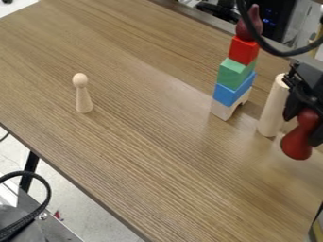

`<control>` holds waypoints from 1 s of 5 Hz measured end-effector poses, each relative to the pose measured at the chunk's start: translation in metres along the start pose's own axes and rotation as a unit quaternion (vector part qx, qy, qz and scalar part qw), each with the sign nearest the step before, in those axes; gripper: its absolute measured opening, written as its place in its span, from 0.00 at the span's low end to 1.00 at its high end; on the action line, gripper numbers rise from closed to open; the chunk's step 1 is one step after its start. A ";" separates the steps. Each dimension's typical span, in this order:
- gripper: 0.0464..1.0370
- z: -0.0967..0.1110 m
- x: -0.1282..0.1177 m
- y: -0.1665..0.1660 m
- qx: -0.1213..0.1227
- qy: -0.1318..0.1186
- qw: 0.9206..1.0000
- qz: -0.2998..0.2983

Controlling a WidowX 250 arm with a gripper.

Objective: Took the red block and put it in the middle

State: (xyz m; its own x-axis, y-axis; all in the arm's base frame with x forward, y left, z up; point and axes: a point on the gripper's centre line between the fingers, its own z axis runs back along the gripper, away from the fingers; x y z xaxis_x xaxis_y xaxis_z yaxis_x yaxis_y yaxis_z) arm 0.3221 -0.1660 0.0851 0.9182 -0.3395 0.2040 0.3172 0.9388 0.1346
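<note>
Where the view comes nearest, at the lower left, a black cable (48, 191) loops over grey metal equipment (55, 229), with pale floor (88, 208) beside it. A black leg (29, 171) stands under the near edge of the wood-grained counter (157, 175).

At the right edge, the tool (304, 116) hangs down over the counter, closed on a dark red peg (296, 145), which is tilted with its broad, rounded end down and to the left. Just to the left of the tool stands a plain wooden cylinder (273, 108), upright; whether the two touch, I cannot tell. Well apart from them, on the left part of the counter, a plain wooden peg figure (82, 97) stands upright on its wide foot, its round head on top.

Between that figure and the tool, nearer the tool, rises a stack. A pale arch block (223, 111) is its base, then come a blue block (232, 93) and a green block (235, 73), turned a little against each other. The red block (243, 50) sits on the green one, under a dark red, pointed piece (250, 26). A black hose (268, 46) curves down in front of that top piece. Beyond the far edge is dark equipment (272, 20) with small blue lights.
</note>
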 end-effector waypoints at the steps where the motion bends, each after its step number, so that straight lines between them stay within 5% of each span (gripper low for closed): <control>1: 0.62 -0.003 -0.001 -0.001 -0.003 -0.003 1.000 0.000; 2: 0.91 -0.003 -0.001 0.000 -0.002 -0.005 1.000 0.001; 4: 0.96 -0.003 -0.002 0.004 0.005 0.001 1.000 -0.003; 5: 0.96 0.037 0.021 0.018 0.009 -0.058 0.998 0.026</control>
